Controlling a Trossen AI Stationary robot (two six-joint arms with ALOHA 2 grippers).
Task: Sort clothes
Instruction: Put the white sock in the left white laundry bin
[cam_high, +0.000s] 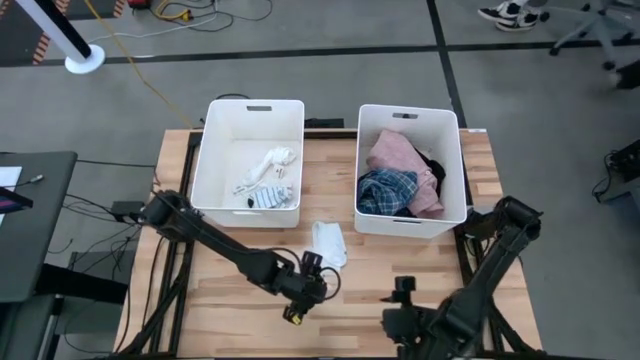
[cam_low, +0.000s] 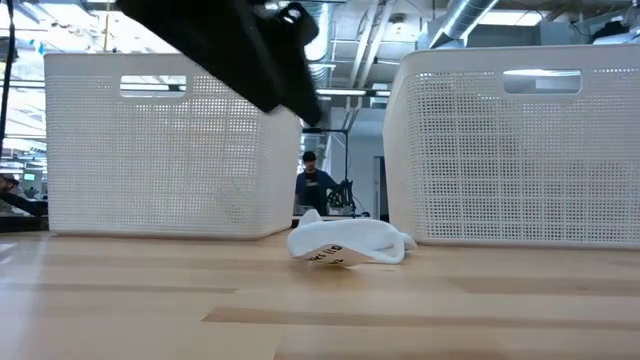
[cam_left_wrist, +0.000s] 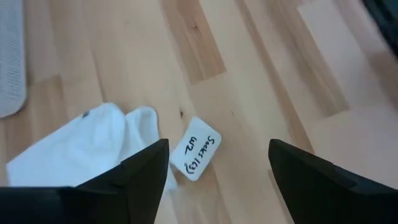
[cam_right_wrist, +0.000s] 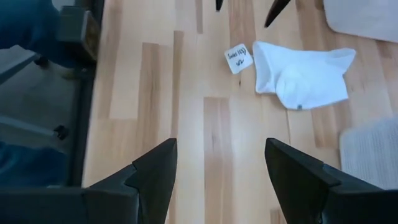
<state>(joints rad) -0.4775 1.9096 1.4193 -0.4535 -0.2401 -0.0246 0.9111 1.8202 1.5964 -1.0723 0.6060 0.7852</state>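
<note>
Your left end effector hangs released, fingers spread, just beside the white sock, which lies with its paper label on the worktop between the two tubs. Your right end effector waits released near the worktop's front edge. The pink garment and blue plaid garment sit in the right tub; socks lie in the left tub.

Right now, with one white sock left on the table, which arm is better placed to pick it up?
Left. The left gripper hangs open right beside the white sock, which shows in its wrist view. The right gripper, also open, sits farther back near the table's front edge.
</note>
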